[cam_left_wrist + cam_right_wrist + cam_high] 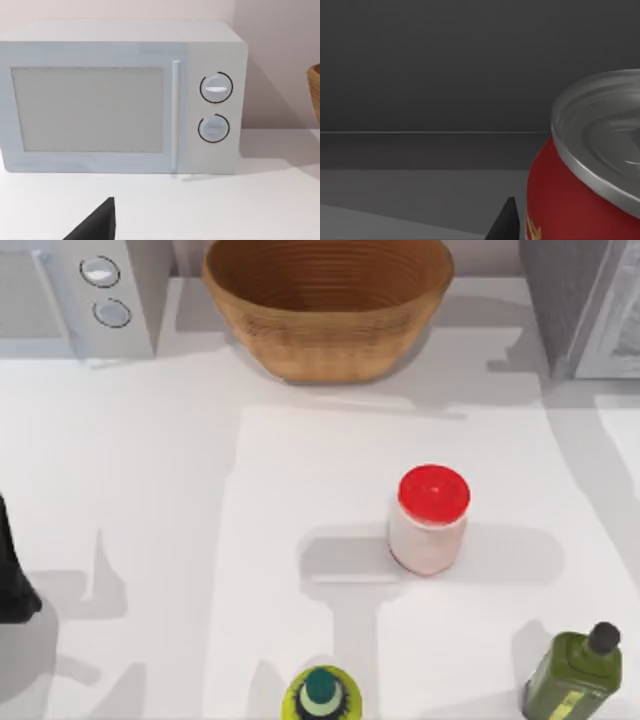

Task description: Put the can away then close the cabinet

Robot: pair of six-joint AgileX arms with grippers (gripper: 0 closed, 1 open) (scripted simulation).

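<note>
The small slim red cylinder of a can (580,200), silver metal top and a scrap of cream-yellow label showing, sits close up in the right wrist view against dark grey walls and a paler floor. I judge that to be the inside of the large grey box-like cabinet (565,300), which stands at the far right corner of the table (150,490) in the top view. The can lies just beside the dark tip of the right pincer (506,224), nearly touching it. Its base is cut off, so I cannot say for sure that it rests on the cabinet floor.

The can's long axis runs upright, with the silver top pointing up and the red wall dropping straight below it. Whether the right pincer grips the can, or stands open beside it, I cannot tell.

The coming move turns on that closeness. If the can is already set down, the right pincer must back straight out, away from the can's side, without knocking over so slim and upright a thing. The pale white-framed door (620,330) then has to be shut, and the right arm is much the nearer for that.

The left pincer (95,222) is parked at the table's left edge, facing the white box-shaped appliance with two round knobs (120,100); I cannot tell its state either
</note>
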